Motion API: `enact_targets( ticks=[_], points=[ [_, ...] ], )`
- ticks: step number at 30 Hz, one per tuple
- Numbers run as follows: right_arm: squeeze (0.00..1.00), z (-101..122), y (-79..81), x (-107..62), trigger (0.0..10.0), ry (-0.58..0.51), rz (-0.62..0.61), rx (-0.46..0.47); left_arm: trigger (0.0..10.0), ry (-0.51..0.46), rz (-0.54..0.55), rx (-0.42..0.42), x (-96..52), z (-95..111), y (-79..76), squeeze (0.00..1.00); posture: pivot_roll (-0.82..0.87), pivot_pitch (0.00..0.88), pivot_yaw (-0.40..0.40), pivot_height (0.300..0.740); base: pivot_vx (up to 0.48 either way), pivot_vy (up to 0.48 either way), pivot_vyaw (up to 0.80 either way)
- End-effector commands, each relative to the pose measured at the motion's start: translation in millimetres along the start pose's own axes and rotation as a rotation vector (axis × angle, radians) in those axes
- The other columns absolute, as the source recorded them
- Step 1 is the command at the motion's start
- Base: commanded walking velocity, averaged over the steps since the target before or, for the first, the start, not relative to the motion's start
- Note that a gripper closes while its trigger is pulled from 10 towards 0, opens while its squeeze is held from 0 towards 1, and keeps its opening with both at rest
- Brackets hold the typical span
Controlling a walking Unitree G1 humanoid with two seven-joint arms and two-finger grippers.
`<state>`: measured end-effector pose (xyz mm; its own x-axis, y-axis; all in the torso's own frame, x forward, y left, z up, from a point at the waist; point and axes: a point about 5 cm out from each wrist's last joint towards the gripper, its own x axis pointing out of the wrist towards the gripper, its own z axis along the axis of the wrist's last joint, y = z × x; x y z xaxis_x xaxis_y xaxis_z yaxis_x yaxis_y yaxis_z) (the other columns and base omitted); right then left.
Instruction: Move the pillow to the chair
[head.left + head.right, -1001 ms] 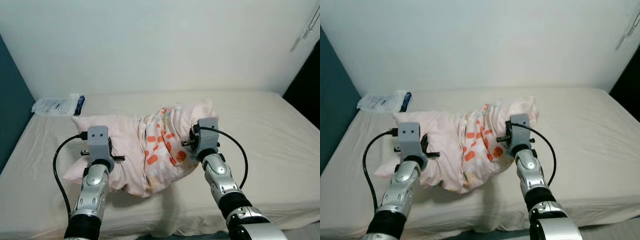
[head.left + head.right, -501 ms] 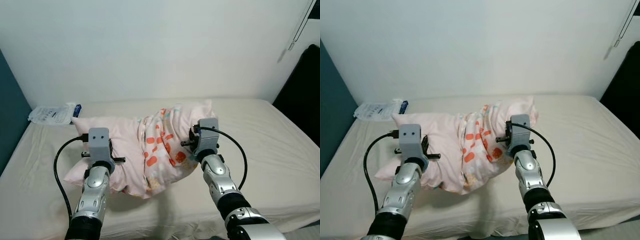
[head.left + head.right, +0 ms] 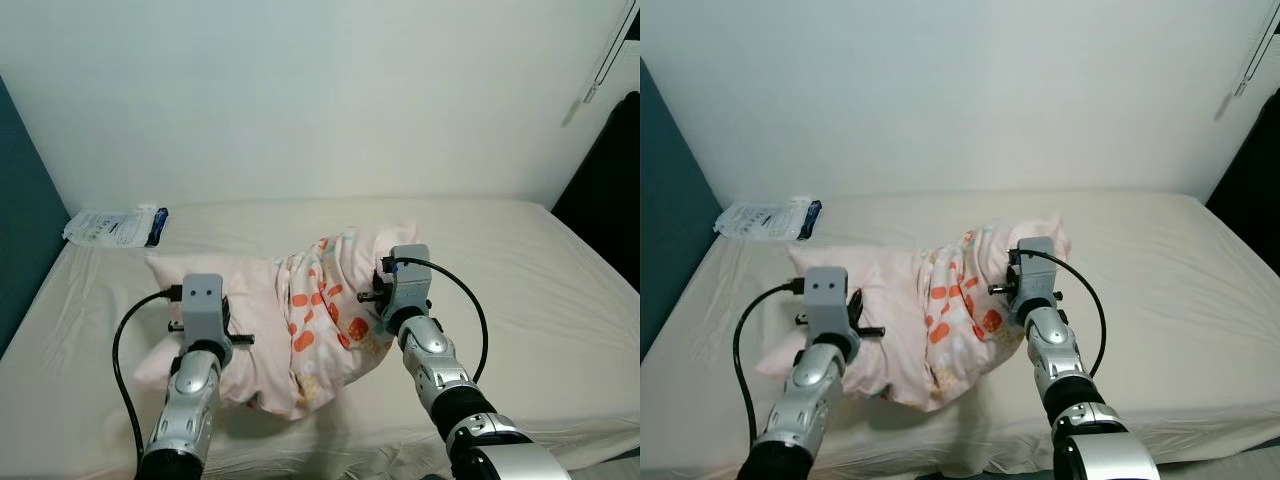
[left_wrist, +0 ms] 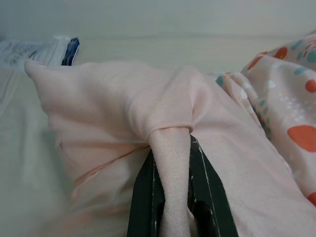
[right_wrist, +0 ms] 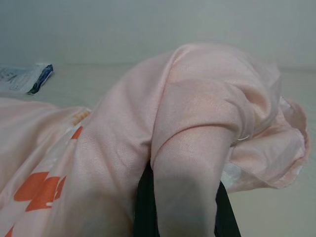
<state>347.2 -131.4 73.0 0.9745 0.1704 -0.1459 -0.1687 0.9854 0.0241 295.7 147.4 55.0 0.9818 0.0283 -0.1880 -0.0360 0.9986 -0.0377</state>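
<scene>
Both grippers (image 4: 170,163) pinch soft, seemingly cotton pillow (image 3: 300,320)

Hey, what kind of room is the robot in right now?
Most likely a bedroom. A wide bed with a cream sheet stands against a plain white wall, and both grippers clamp folds of a pink pillow held above it. A white packet rests at the bed's far corner.
</scene>
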Motion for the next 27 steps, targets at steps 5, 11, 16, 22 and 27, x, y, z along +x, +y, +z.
enact_targets(
  ticks=[5,11,16,22,27],
  points=[
    [0.00,-2,10.1,-1.9,10.0,-0.023,0.017,-0.040,10.0,-0.077,-0.038,0.011,-2.7,11,-9.0,0.00,0.03,0.000,-0.077,0.740,0.000,0.000,0.00],
    [0.00,-7,13.5,-6.4,10.0,-0.028,0.041,-0.042,10.0,-0.057,-0.058,0.015,-9.2,4,-11.5,0.00,0.01,0.000,-0.064,0.740,0.000,0.000,0.00],
    [0.00,-10,11.4,-9.6,10.0,-0.026,0.042,-0.029,10.0,-0.055,-0.042,0.017,-12.4,0,-12.2,0.00,0.00,0.000,-0.063,0.740,0.000,0.000,-0.32],
    [0.00,-10,11.4,-10.3,10.0,-0.034,0.044,-0.035,10.0,-0.059,-0.043,0.018,-13.3,0,-12.5,0.00,0.00,0.000,-0.066,0.740,0.000,0.000,-0.80],
    [0.00,-10,10.7,-10.5,10.0,-0.029,0.041,-0.027,10.0,-0.060,-0.032,0.018,-13.7,1,-11.3,0.00,0.00,0.000,-0.066,0.740,0.000,0.000,-0.80]
  ],
)
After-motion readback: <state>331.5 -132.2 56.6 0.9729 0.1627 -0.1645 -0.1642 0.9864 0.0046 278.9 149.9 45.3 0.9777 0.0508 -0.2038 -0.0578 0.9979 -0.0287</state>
